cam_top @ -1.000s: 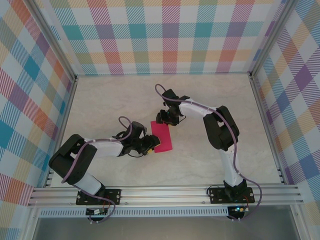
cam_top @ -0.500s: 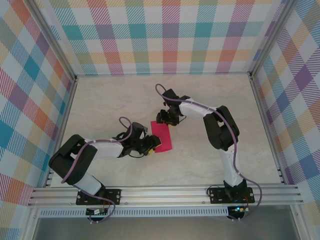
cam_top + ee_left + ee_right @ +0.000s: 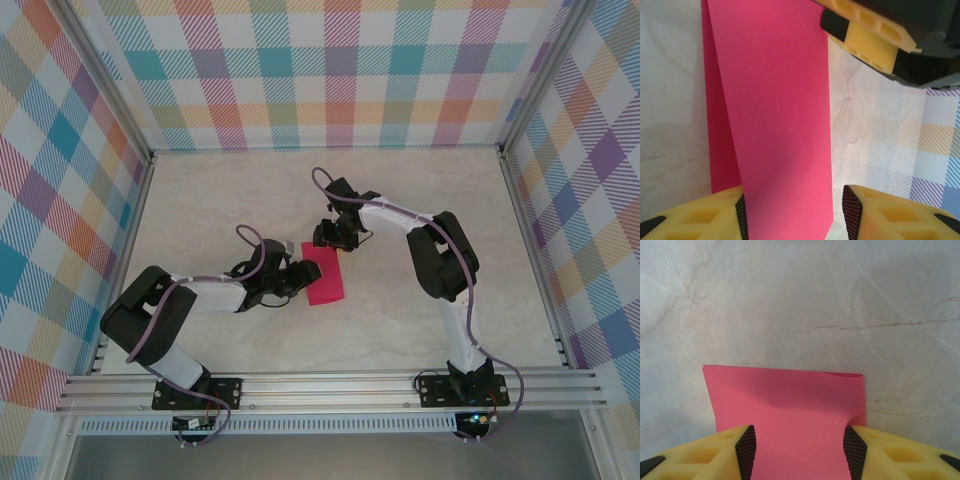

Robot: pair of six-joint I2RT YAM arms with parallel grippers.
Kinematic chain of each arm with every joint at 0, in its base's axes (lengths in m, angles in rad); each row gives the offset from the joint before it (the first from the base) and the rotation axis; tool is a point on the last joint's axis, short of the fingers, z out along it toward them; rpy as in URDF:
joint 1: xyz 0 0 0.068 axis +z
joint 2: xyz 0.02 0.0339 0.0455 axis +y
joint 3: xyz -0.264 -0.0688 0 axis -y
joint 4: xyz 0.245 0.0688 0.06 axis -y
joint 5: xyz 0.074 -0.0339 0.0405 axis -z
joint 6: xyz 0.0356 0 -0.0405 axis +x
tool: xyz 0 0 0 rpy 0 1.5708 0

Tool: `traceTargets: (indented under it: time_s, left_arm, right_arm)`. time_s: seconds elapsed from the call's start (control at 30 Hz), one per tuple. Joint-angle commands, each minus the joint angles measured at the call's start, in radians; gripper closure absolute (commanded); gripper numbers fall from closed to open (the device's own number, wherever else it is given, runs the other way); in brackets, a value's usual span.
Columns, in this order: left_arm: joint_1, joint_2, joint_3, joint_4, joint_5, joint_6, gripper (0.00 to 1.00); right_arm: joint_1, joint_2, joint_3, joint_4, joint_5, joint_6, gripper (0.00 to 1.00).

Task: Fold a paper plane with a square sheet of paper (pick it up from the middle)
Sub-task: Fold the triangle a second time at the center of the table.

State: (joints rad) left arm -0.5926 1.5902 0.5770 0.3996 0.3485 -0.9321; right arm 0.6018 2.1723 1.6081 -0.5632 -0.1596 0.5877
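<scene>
The crimson-pink sheet of paper (image 3: pixel 328 283) lies on the marble-patterned tabletop (image 3: pixel 420 190), about midway between near and far and a little left of centre. It is doubled over into a narrow rectangle. The long sides run from far to near and lean slightly to the right at the near end.

In the left wrist view the paper (image 3: pixel 775 100) is plain and matte, with no print. The two layers do not line up. The upper layer sits askew, so a thin wedge of the lower layer shows along one long side and widens toward the camera.

In the right wrist view the paper (image 3: pixel 790 400) ends in a straight short edge. At one corner of that edge the top layer curls up slightly off the one beneath.

The left gripper (image 3: pixel 303 277) comes in from the left over the near-left part of the sheet. Its jaws (image 3: pixel 792 215) are spread about halfway, one on each side of the folded strip, and pinch nothing.

The right gripper (image 3: pixel 328 240) is at the far end of the sheet, pointing down. Its jaws (image 3: pixel 797 455) are also apart, with the paper running between and under the pads. I cannot tell whether either set of tips presses on the sheet.

One yellow finger (image 3: pixel 865 40) of the right gripper appears at the far end in the left wrist view.
</scene>
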Motion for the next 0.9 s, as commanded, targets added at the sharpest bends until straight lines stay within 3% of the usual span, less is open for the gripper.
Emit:
traceTargets:
  time_s: [0.0,0.1,0.2,0.5,0.7,0.87]
  left_arm:
    - [0.018,0.028,0.015,0.072,0.007,0.035,0.50]
    - [0.020,0.048,0.022,0.059,0.010,0.038,0.55]
    - [0.023,0.074,0.035,0.022,0.005,0.040,0.70]
    - [0.023,0.086,0.106,-0.174,-0.035,0.109,0.94]
    - [0.025,0.039,0.184,-0.385,-0.055,0.235,0.98]
    - [0.025,0.002,0.256,-0.531,-0.046,0.353,0.99]
  right_arm:
    - [-0.005,0.030,-0.035,-0.020,-0.001,0.010,0.47]
    - [-0.005,0.023,-0.037,-0.020,-0.010,0.012,0.47]
    - [-0.008,-0.010,-0.045,-0.008,-0.031,0.007,0.47]
    - [-0.018,-0.293,-0.199,0.078,-0.047,-0.005,0.47]
    - [-0.018,-0.438,-0.368,0.122,-0.004,-0.027,0.49]
    - [-0.019,-0.495,-0.465,0.146,-0.056,-0.043,0.53]
